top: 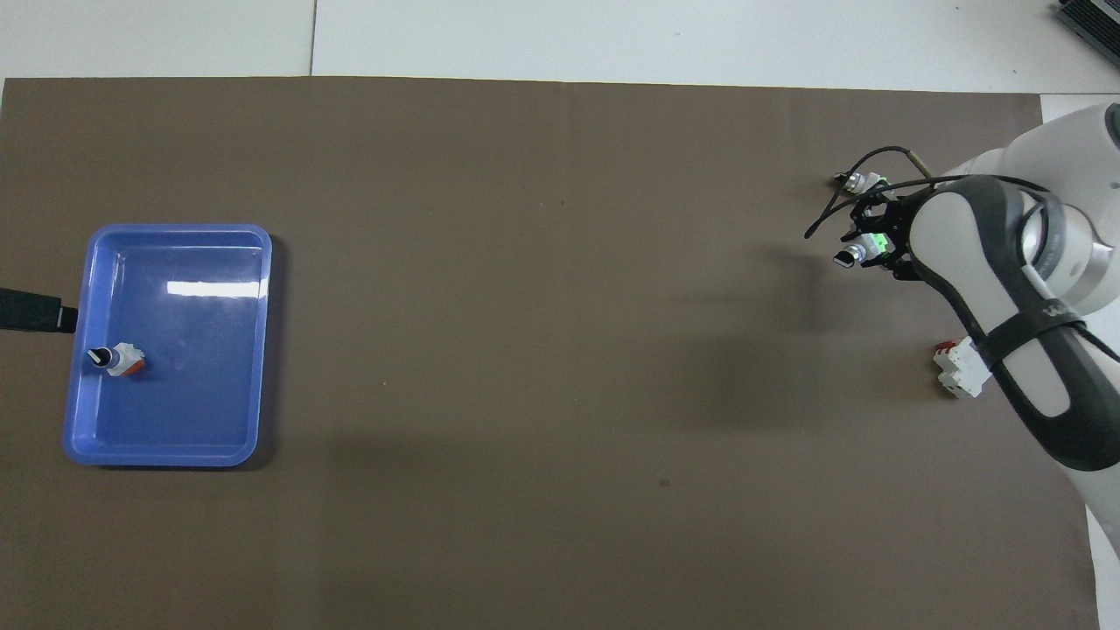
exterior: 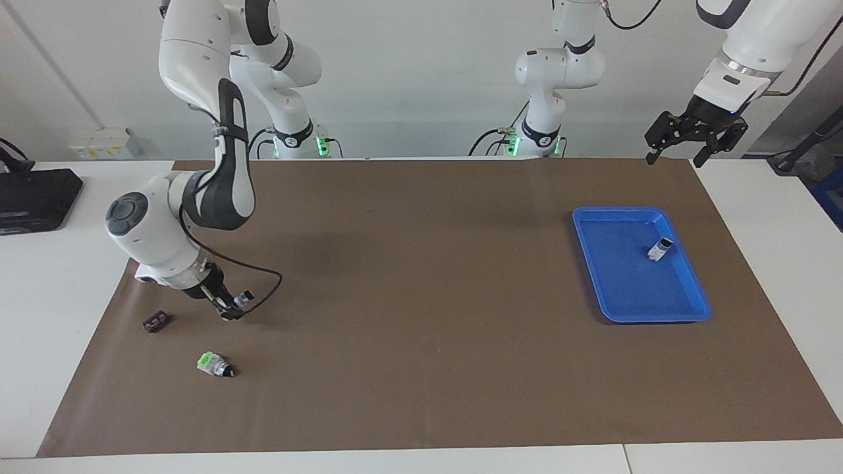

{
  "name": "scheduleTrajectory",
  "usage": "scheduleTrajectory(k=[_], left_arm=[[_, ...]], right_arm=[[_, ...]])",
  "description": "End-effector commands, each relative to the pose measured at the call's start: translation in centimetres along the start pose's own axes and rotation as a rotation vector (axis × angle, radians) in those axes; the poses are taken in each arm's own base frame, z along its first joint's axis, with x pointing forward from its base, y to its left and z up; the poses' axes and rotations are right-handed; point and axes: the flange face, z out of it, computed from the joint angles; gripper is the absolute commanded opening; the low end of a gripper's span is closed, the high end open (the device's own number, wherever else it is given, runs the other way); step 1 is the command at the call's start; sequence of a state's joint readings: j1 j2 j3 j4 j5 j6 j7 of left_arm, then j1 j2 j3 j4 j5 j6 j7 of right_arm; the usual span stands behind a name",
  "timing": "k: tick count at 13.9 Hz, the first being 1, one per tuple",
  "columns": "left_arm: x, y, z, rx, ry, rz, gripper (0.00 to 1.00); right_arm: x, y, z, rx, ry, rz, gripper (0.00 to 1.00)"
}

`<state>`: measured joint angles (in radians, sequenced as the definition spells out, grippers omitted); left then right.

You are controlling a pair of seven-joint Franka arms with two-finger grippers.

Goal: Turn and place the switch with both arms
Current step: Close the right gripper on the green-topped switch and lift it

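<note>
The switch point(exterior: 244, 298) has a white-grey body, a green end and a dark knob tip. It sits between the fingers of my right gripper point(exterior: 232, 311), low over the mat at the right arm's end of the table. In the overhead view the switch point(top: 859, 252) shows its green end inside the right gripper point(top: 877, 249) and its knob sticking out. My left gripper point(exterior: 676, 158) is open and empty, raised over the mat's edge beside the blue tray point(exterior: 625, 283). Only its dark tip point(top: 33, 311) shows in the overhead view.
A stubbier green-ended switch point(exterior: 214, 364) point(top: 858, 181) lies farther from the robots than the right gripper. A white block with a red part point(exterior: 156, 322) point(top: 958, 367) lies beside the right arm. The tray point(top: 192, 385) holds an orange-ended switch point(exterior: 660, 250) point(top: 118, 360).
</note>
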<state>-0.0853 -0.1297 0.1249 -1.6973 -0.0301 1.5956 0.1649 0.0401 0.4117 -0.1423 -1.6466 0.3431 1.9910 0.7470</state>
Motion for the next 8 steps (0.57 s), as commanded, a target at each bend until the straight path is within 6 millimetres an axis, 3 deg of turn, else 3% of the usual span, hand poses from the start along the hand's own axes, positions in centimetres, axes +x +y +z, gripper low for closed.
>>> scheduleTrajectory(k=[1,2,5,8], left_arm=[[-0.9,-0.1,-0.1,0.002,0.005,0.001,1.0],[-0.9,-0.1,-0.1,0.002,0.005,0.001,1.0],[-0.9,-0.1,-0.1,0.002,0.005,0.001,1.0],[-0.9,-0.1,-0.1,0.002,0.005,0.001,1.0]], right_arm=[[-3.2,-1.9,-3.8,0.085,-0.118,0.151,0.0],[-6.9,-4.2,-4.0,0.118,-0.18,0.229,0.0],[-14.5,-9.0,-4.1,0.201,-0.354,0.488,0.0],[-24.1,-13.8,-2.6,0.279,-0.368,0.544,0.0]])
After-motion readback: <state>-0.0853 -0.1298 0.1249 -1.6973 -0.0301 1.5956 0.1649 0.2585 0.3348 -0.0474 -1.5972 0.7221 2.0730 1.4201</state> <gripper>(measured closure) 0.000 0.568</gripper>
